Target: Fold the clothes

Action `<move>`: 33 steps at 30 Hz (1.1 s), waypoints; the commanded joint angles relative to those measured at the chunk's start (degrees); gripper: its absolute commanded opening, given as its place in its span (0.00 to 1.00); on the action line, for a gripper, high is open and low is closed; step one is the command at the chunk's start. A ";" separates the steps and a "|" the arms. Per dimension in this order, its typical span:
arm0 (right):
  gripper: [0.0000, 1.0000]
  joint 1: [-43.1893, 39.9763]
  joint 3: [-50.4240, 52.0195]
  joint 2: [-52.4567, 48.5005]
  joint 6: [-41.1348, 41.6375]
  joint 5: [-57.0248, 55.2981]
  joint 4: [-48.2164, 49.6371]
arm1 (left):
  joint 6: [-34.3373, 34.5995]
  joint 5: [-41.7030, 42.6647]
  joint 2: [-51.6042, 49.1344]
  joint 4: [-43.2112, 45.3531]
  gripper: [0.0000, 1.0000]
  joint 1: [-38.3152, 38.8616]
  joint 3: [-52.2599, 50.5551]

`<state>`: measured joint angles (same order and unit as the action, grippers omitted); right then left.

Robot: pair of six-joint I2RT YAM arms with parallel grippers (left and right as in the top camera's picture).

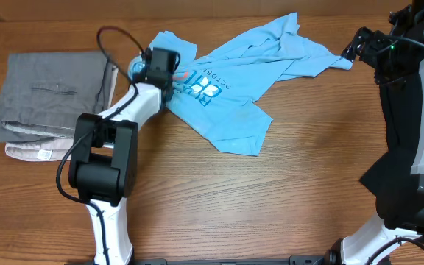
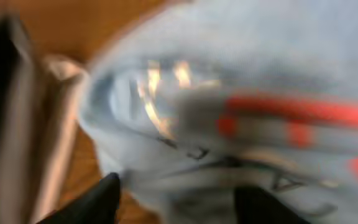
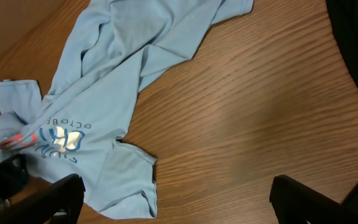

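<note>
The shirt (image 1: 227, 88) lies crumpled and unfolded across the far middle of the counter (image 1: 271, 199), lettering up; the left pincer (image 1: 160, 68) sits over its left edge, fingers (image 2: 101, 202) apart in a blurred view, gripping nothing I can make out; the right pincer (image 3: 179, 202) hangs wide open and empty near the shirt's right end; folded grey cloth (image 1: 50, 92) lies at the left.
</note>
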<state>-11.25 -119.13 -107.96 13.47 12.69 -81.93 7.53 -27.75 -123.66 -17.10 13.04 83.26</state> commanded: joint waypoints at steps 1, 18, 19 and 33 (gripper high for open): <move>1.00 -0.02 -0.20 0.15 0.07 0.22 0.20 | -4.13 -2.49 7.08 -8.09 0.66 4.55 11.43; 1.00 -0.02 -0.20 0.15 0.07 0.22 0.20 | -10.34 23.32 8.68 -32.52 0.81 26.29 11.47; 1.00 -0.02 -0.20 0.15 0.09 0.22 0.20 | -12.35 23.32 6.99 -32.52 0.79 26.99 11.47; 1.00 -0.02 -0.20 0.15 0.07 0.22 0.20 | -26.95 30.38 -0.74 -30.23 0.78 28.28 11.43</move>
<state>-11.27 -119.13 -107.96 13.50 12.69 -81.91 -15.11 -0.32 -124.09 -47.77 41.50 94.30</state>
